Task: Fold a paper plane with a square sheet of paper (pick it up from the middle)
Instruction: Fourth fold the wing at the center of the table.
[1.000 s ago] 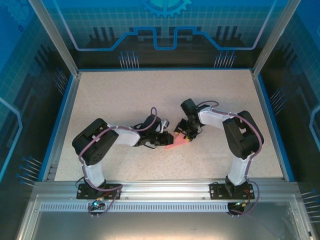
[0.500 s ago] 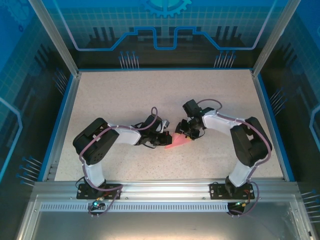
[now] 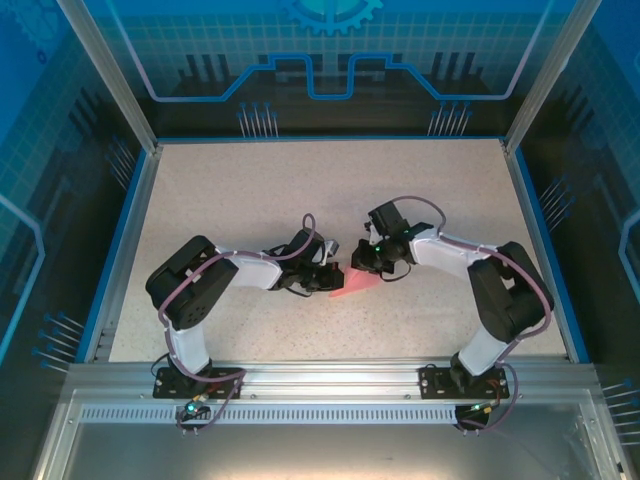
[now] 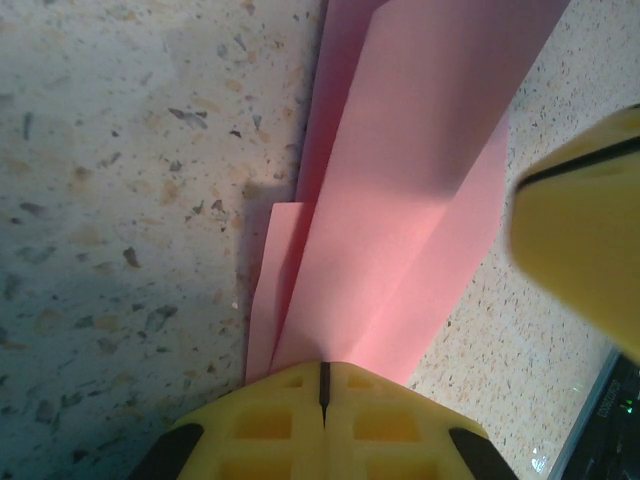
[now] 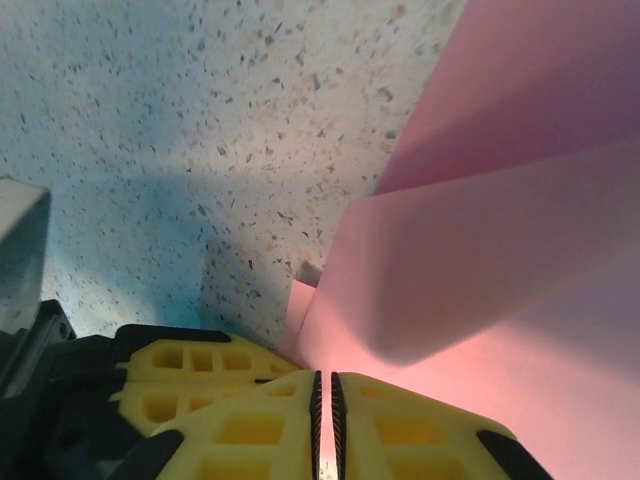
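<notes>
While both arms meet over the middle of the speckled table (image 3: 250, 190), the paper plane (image 3: 352, 284) lies directly between the left gripper (image 3: 325, 278) and the right gripper (image 3: 370, 268).

Left wrist view: the left gripper (image 4: 323, 368) has its jaws pressed together on the near end of the plane (image 4: 400, 200). The pink layers fan forward from the seam, and a lower flap shows to the left of it. One yellow finger (image 4: 580, 240) of the right gripper stands ahead and to the right, beside the paper's edge.

Right wrist view: the right gripper (image 5: 322, 378) has its jaws still closing, with a narrow gap. The paper (image 5: 480, 250) lies below that gap, ahead and to the right. It is not pinched, and shows through the gap.

Assessment: the step in hand looks like setting a lengthwise crease on a partly folded dart. Recommendations:
- Keep one clamp as a fixed anchor.
- Let the other work along the fold line, not across it.
- Avoid pulling the two ends apart, since thin paper tears or slips.
- Keep the layers squared before pressing, so the wings match.
</notes>
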### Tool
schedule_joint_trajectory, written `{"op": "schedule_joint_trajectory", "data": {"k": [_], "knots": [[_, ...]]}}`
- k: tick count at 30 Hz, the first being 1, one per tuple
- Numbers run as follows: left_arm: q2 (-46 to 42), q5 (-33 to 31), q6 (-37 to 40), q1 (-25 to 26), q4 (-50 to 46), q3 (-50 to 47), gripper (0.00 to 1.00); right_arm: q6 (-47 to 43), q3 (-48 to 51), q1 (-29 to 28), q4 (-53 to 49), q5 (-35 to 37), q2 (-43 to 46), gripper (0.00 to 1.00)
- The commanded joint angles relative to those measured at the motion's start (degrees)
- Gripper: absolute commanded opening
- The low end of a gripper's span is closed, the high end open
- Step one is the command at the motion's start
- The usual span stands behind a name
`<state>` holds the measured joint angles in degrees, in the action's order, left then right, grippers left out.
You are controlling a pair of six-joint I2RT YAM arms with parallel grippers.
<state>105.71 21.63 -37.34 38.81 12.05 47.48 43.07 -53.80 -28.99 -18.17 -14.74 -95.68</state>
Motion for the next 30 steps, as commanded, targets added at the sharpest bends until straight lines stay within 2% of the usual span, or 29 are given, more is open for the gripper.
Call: {"op": "schedule_joint_trajectory", "data": {"k": [1,19,26,30], "knots": [[3.1,-4.1,0.1,0.5,-8.4,-1.3,0.03,-2.4,0.8,-0.8,3.1,-3.4,-2.0,0.13],[2.2,-4.2,-0.3,0.6,-8.9,-1.9,0.02,-3.4,0.6,3.2,4.5,-2.2,-8.8,0.10],[2.1,-4.2,-0.5,0.6,-9.1,-2.0,0.02,-4.5,2.8,5.0,7.9,-6.1,-1.1,0.14],[2.2,-4.4,-0.6,0.6,-9.3,-1.6,0.02,-5.3,5.4,3.9,9.8,-8.5,0.9,0.17]]}}
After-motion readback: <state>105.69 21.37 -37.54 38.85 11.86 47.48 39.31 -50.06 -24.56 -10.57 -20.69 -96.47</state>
